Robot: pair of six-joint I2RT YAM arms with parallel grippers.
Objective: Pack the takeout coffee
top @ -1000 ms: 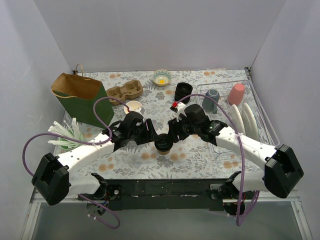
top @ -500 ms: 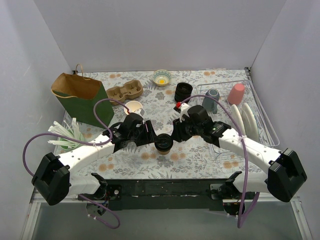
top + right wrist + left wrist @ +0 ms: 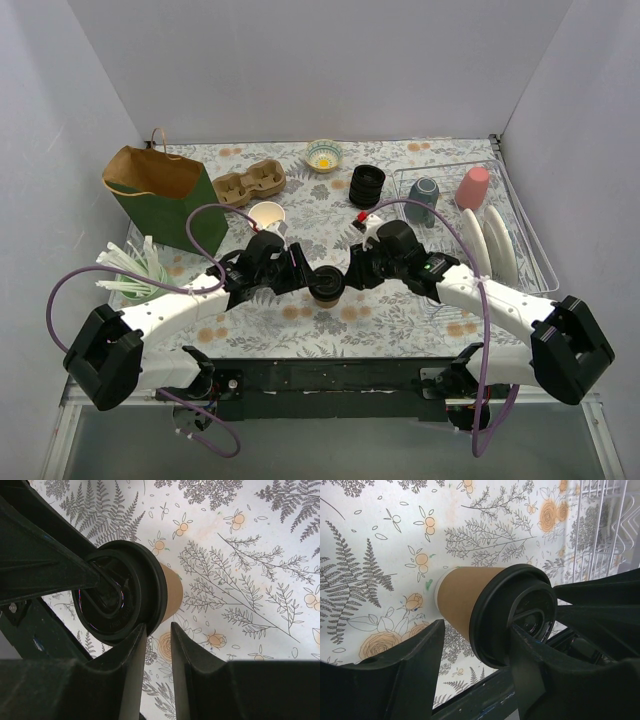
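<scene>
The takeout coffee, a brown paper cup with a black lid, stands upright on the floral cloth between my two grippers. In the left wrist view the cup sits under my left gripper. Its jaws are wide apart, one finger lies over the lid and the other is clear of the cup. My right gripper has its jaws almost together, with only cloth showing between the fingertips. From above, the left gripper and the right gripper flank the cup.
A green and brown paper bag stands open at back left, with a cardboard cup carrier and a lidless cup nearby. There is a stack of black lids, a small bowl, a dish rack at the right and white straws at the left.
The left gripper and the cup have stayed almost in place. The right arm has settled closer to the cup's lid.
</scene>
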